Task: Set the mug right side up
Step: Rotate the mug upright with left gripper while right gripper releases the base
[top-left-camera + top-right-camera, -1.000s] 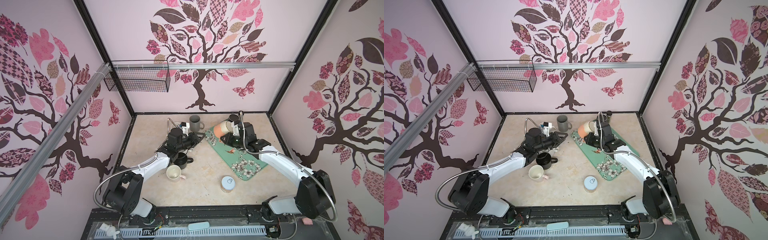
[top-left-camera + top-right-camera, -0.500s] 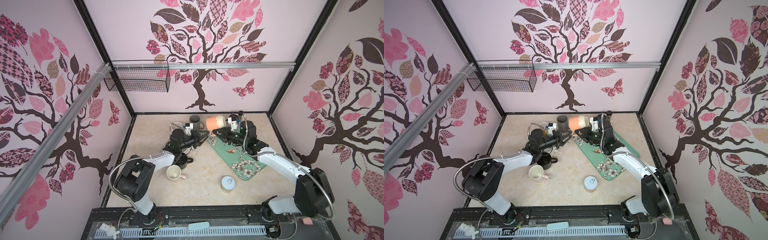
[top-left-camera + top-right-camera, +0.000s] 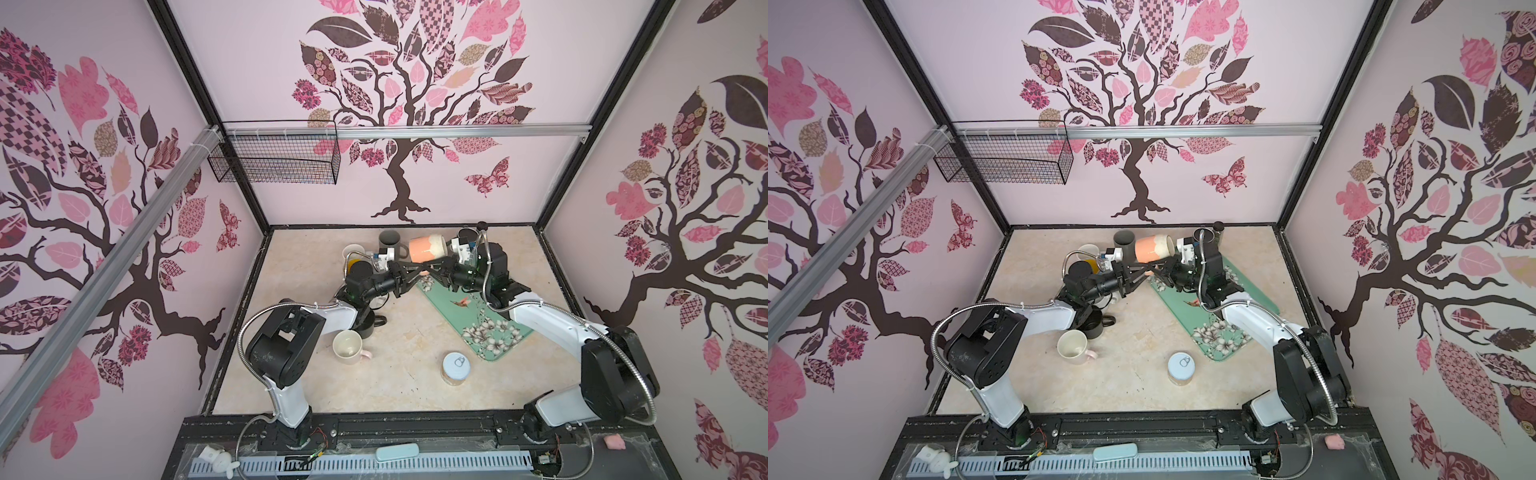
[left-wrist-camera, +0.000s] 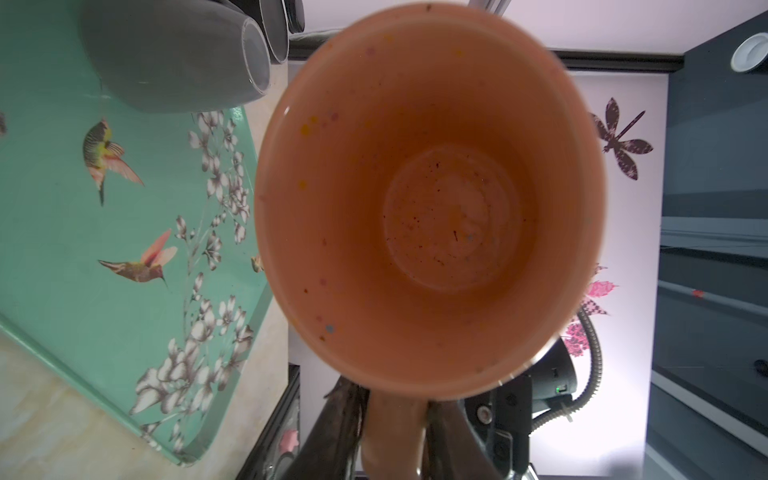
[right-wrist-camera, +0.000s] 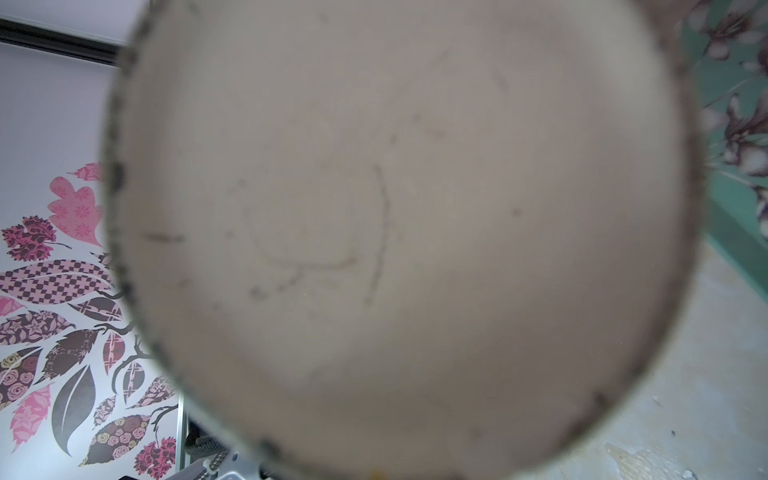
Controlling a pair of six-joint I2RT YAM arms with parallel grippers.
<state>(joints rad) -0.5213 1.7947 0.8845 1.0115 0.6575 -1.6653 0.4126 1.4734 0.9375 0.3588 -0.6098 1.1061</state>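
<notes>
— Where is the mug [image 3: 428,248] sitting?

— It isn't sitting anywhere. It is hanging in the air by the far end of the green tray [image 3: 446,297], lying on its side. In both top views its mouth is pointing toward the left arm and its pale base toward the right arm.

— Are the wrist cameras agreeing with that?

— Yes. The left wrist view is looking straight into the mug [image 4: 428,199], with the tray [image 4: 62,249] showing off to one side. The right wrist view is being filled by the mug's blurred beige underside [image 5: 395,228].

— Who is holding it?

— The right gripper [image 3: 431,270] is pinching the handle, which is hanging below the body.

— And the other one?

— The left gripper [image 3: 415,271] is reaching in from the opposite side. In the left wrist view its dark fingers [image 4: 336,428] are flanking that same handle. Whether they are pressing on it or only standing close, I cannot tell.

— What else is lying around the tray?

— A cream mug [image 3: 348,347] is standing mouth up, well off the tray's long edge on the left arm's side, with a black mug [image 3: 368,326] just beside it. A grey mug [image 3: 390,240] is standing beyond the tray's far end. A tin [image 3: 456,365] with a ring-pull lid is standing just beside the tray's near end.
</notes>
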